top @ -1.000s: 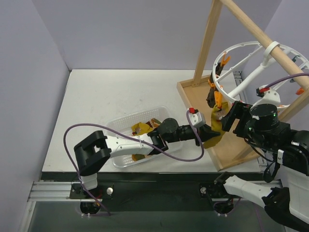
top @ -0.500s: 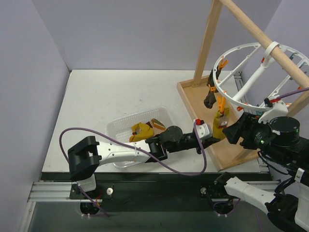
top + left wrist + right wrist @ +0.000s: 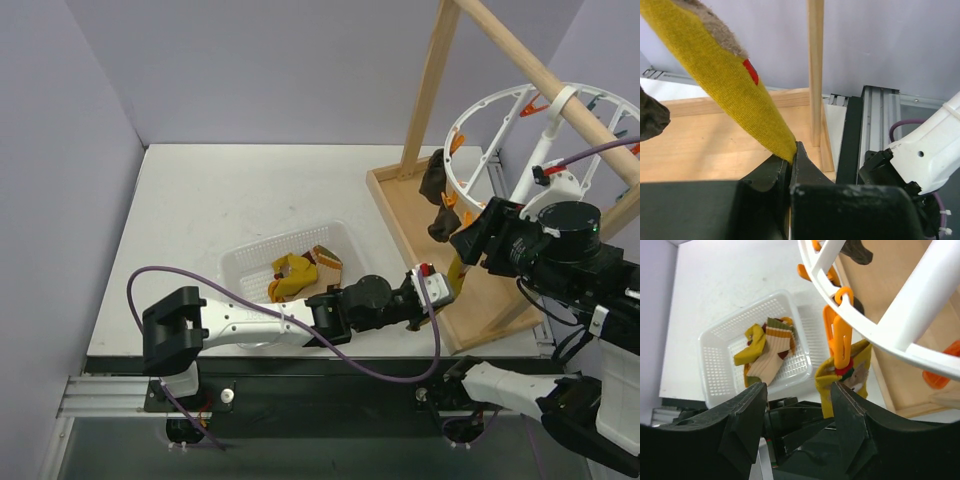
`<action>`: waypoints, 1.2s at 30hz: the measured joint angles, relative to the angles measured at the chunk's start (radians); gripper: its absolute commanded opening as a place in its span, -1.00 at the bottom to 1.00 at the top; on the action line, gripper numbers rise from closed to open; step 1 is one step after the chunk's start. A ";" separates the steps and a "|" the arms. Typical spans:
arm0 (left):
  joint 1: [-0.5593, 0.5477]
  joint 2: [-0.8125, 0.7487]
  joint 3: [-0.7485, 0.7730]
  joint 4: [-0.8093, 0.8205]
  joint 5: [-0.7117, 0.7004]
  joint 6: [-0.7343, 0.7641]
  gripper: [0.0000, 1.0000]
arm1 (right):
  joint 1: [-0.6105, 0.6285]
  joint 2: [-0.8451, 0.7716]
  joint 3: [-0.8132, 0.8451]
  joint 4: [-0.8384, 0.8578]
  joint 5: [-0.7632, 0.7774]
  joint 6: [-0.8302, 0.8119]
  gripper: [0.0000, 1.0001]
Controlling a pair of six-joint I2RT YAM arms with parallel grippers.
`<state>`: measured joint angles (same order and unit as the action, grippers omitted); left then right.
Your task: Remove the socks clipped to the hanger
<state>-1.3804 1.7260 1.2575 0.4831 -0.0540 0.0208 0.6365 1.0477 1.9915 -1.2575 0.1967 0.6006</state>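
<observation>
The white round hanger hangs from a wooden pole at the right. An orange clip on its rim holds a mustard-yellow sock. My left gripper is shut on that sock's lower end, which runs taut up to the left from the jaws. My right gripper is open, its fingers just below the clip and close to the sock. It also shows in the top view. A dark brown sock hangs from another clip further along the ring.
A white mesh basket holding mustard and striped socks stands on the table left of the arms. The wooden frame's base tray and upright pole stand under and behind the hanger. A rail runs along the right edge.
My left gripper has moved nearer the front edge with the sock's end in it, stretching the sock. The ring has tilted and swung. My right gripper has risen toward the orange clip.
</observation>
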 measured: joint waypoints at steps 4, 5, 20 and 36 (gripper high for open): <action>-0.002 0.000 0.004 -0.030 -0.035 0.015 -1.00 | 0.001 0.061 0.036 -0.045 0.066 -0.002 0.14; -0.002 0.000 0.006 -0.039 -0.045 0.019 -1.00 | 0.003 0.076 0.047 -0.051 0.084 -0.002 0.14; -0.028 0.000 0.082 -0.183 -0.168 0.103 -1.00 | 0.072 0.225 0.089 -0.075 0.326 0.030 0.16; -0.032 0.003 0.088 -0.220 -0.224 0.140 -1.00 | 0.085 0.192 -0.082 -0.078 0.429 0.105 0.08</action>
<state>-1.4124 1.7290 1.3453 0.2630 -0.2775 0.1608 0.7212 1.2392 1.9099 -1.3357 0.6254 0.7059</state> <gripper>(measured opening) 0.050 0.550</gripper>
